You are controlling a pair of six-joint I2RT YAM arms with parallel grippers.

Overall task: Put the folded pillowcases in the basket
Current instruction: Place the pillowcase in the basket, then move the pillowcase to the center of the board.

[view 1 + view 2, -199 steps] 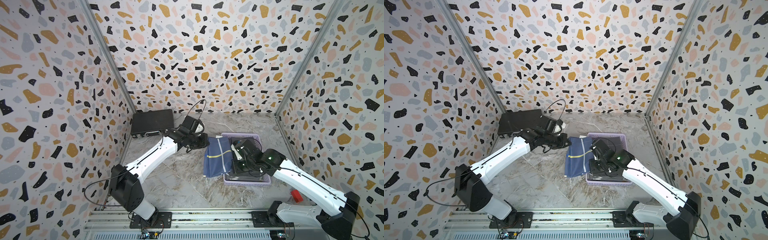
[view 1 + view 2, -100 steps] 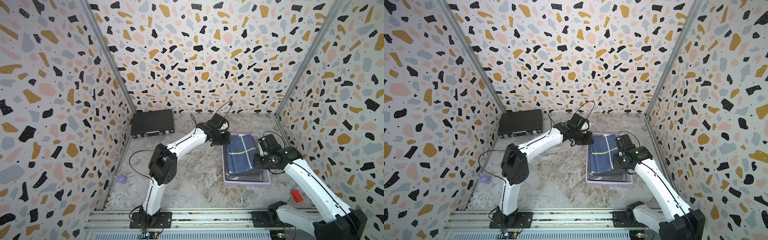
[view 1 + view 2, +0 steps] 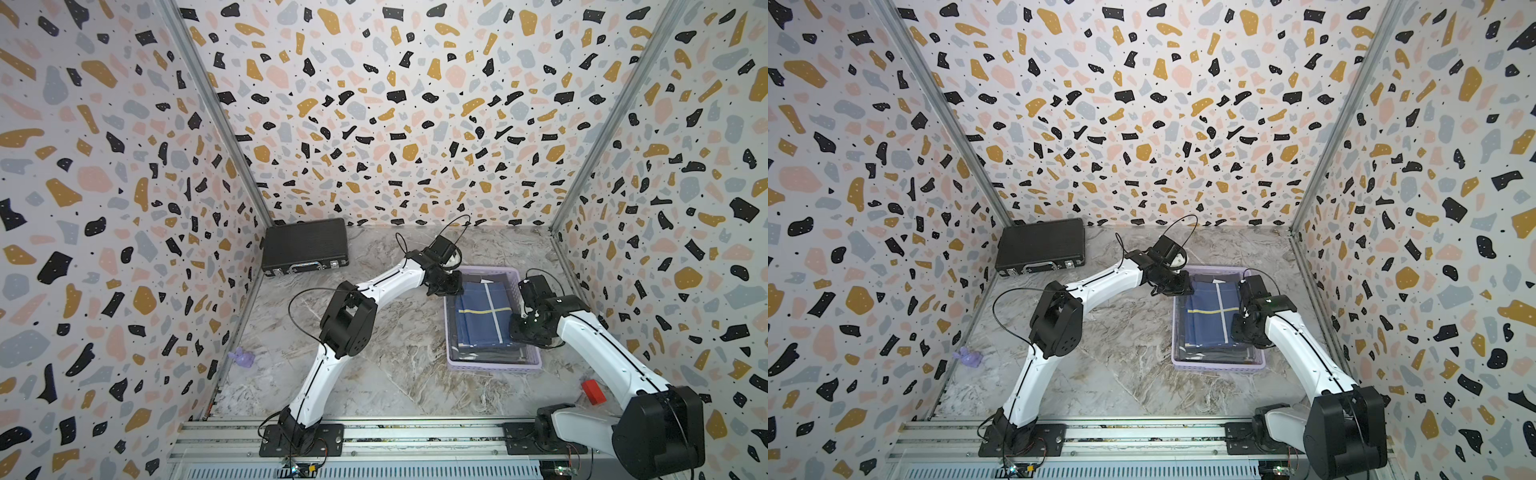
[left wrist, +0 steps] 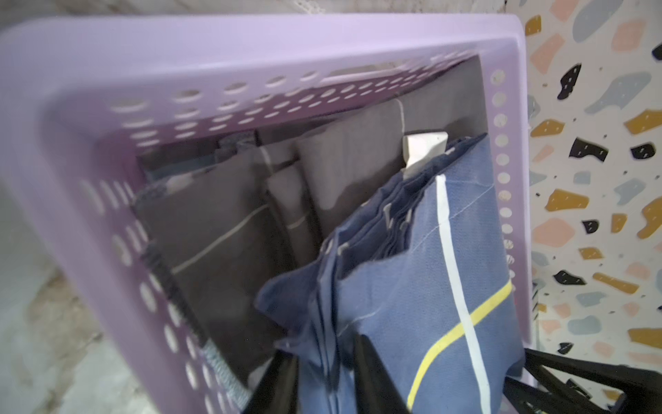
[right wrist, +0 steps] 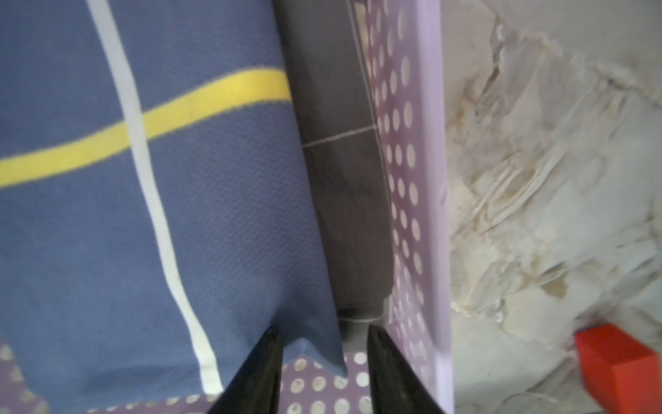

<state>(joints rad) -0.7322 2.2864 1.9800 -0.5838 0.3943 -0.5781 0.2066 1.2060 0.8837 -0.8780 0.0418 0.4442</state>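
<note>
Pillowcase (image 3: 484,316) lies in basket (image 3: 494,365), long axis front-to-back, between my end effectors: left end effector (image 4: 324,376) spread astride far corner, right end effector (image 5: 324,372) spread over near corner (fabric slack).

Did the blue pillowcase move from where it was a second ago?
Yes. The blue pillowcase went from hanging over the basket's edge nearest the black case to lying fully inside it.
</note>
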